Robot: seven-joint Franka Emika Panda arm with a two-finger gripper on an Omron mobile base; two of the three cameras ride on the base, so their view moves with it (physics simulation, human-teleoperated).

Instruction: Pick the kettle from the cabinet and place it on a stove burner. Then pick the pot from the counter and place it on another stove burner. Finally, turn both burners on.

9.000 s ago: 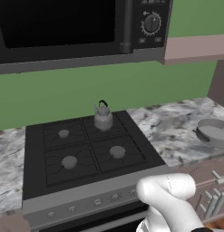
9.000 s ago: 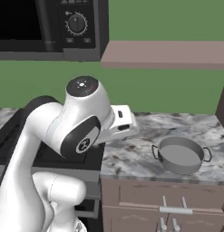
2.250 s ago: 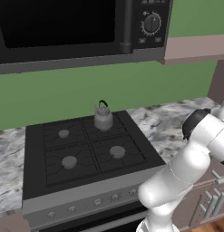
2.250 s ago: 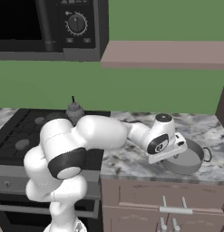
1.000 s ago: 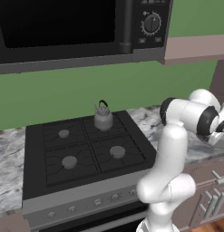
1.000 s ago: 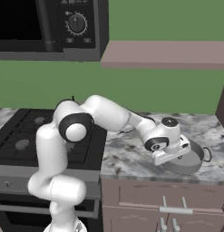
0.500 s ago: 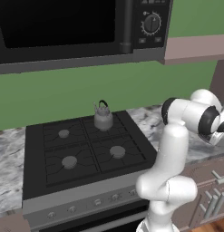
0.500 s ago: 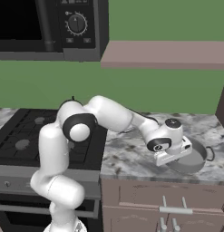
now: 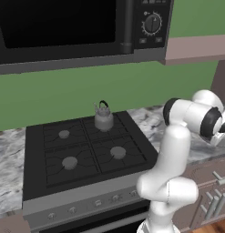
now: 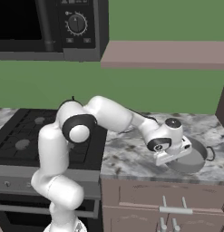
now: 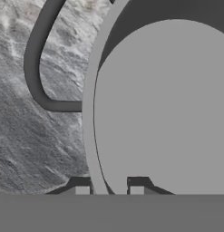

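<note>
Hand view puts me right over the pot (image 11: 163,108): its rim runs between my two fingers (image 11: 82,189), one tip outside the wall and one inside, with only a narrow gap between them. To my eye the gripper (image 11: 109,190) is nearly closed on the rim of the pot, but I cannot tell if the pads already press the metal. One dark side handle (image 11: 38,68) curves at about 10 o'clock over the marbled surface (image 11: 22,149).

From the left base view, the kettle (image 9: 103,119) already stands on the back right burner, so I judge the first step done and the pot pick-up in hand.

From the right base view, the pot (image 10: 195,158) sits on the surface at 3 o'clock from the stove (image 10: 22,136), well apart from it.

Next I would finish the squeeze, then lift straight up and carry the pot to a free burner (image 9: 117,152). A grip on one side of the rim may let the pot tilt, so I would move slowly.
</note>
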